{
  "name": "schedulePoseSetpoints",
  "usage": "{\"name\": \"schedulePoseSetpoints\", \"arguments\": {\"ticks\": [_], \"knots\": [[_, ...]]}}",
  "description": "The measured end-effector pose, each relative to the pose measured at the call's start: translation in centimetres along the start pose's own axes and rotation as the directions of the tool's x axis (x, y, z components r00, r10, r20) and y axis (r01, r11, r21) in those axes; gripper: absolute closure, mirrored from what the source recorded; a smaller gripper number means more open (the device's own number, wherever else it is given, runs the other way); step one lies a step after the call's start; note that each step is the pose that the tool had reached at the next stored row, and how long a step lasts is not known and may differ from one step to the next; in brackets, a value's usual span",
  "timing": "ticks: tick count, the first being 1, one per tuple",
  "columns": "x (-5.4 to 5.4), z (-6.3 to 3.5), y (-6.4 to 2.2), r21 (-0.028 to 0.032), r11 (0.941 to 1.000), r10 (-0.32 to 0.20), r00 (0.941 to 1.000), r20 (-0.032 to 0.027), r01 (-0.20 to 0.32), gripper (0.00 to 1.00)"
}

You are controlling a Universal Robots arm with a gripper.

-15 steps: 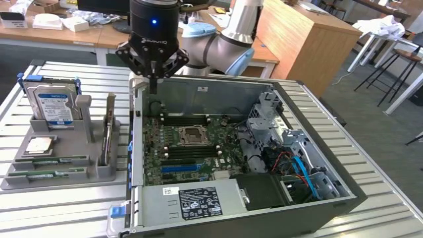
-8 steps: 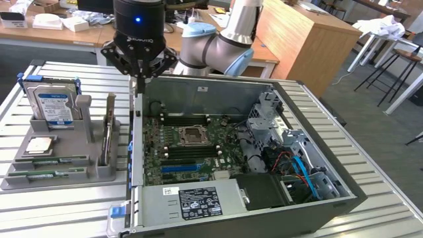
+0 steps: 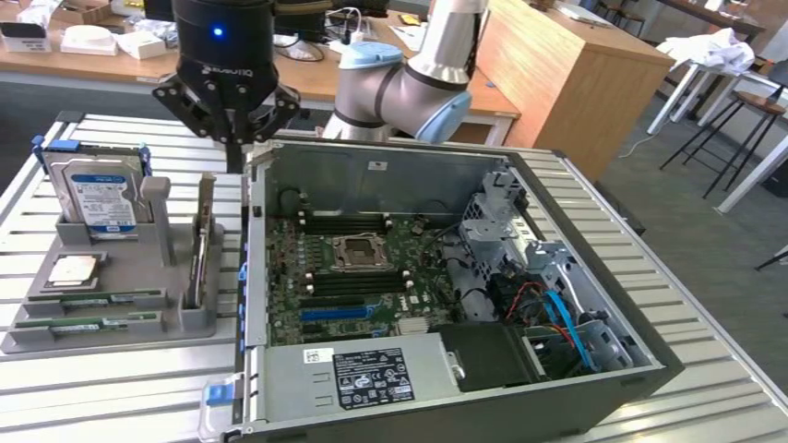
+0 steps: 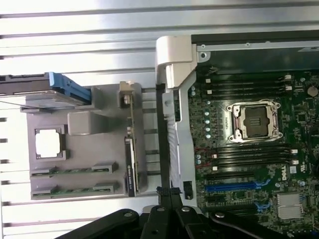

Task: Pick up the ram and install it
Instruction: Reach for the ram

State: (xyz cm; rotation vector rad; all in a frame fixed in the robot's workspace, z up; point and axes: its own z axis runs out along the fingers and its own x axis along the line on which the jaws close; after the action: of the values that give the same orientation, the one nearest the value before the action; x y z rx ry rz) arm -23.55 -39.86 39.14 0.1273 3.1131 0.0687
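Parts holder and opened desktop share a slatted metal table (image 3: 689, 305). At the exterior view's left, the gray holder (image 3: 136, 263) carries 5 parts. A blue-labelled hard drive (image 3: 96, 194) stands upright at its far end, and a silver processor (image 3: 72, 269) lies flat in a square recess. The ram (image 3: 105, 298), a green stick, sits on edge in a slot, with a second stick (image 3: 89, 323) in the slot nearest the camera. A tall card (image 3: 203, 231) stands in a groove along the holder's right edge. Both sticks run crosswise, their long axes pointing toward the case wall and parallel to the dark memory slots (image 3: 351, 221) on the board.

The gripper (image 3: 232, 138), fingers pressed together and holding nothing, hangs high over the gap between holder and case, at the far end. The ram lies below it, toward the camera and the exterior view's left, well apart, beyond the hard drive and the card.

To the right, the case (image 3: 369, 171) lies on its side with its cover off, showing the green motherboard (image 3: 308, 300). Its processor socket (image 3: 357, 249) looks empty and the memory slots appear bare. A labelled power supply (image 3: 369, 369) sits at the near end, with blue cables (image 3: 564, 314) by the drive cage.
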Motion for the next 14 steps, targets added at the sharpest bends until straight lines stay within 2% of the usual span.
{"name": "schedulePoseSetpoints", "arguments": {"ticks": [14], "knots": [[4.6,-0.04,-0.33,0.0001,1.0,0.005,1.0,0.0002,-0.005,0.9]]}}
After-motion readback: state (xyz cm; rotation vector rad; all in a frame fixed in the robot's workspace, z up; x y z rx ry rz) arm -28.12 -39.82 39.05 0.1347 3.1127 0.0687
